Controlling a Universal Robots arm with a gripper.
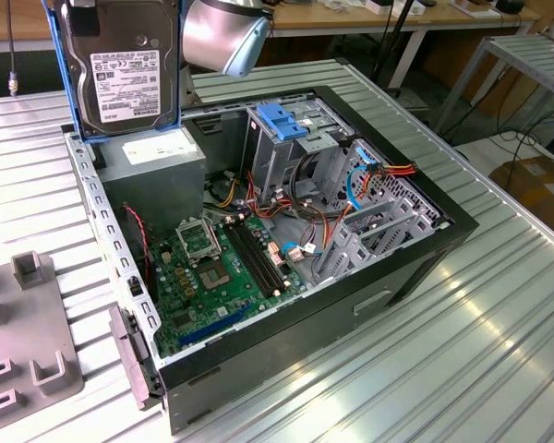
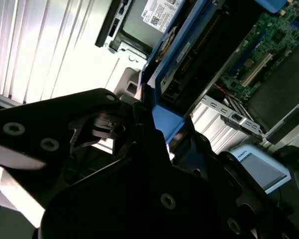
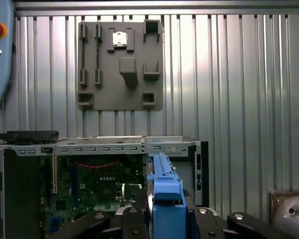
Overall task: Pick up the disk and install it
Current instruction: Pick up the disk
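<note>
The disk (image 1: 125,65) hangs upright in the air above the back corner of the open computer case (image 1: 425,240), at the exterior view's left. It has a dark metal casing, a white printed label facing the camera and blue side rails. My gripper (image 3: 165,221) is shut on the disk, with a black finger (image 3: 132,219) on each side of the blue rail (image 3: 164,196). In the second wrist view the disk (image 2: 189,55) runs edge-on away from the gripper (image 2: 164,134), over the case wall.
Inside the case, a grey power-supply box (image 1: 157,161) sits right below the disk. There is also a metal drive cage with a blue top (image 1: 282,120) and a green motherboard (image 1: 212,268). A grey fixture plate (image 3: 120,64) lies on the ribbed metal table (image 1: 499,341).
</note>
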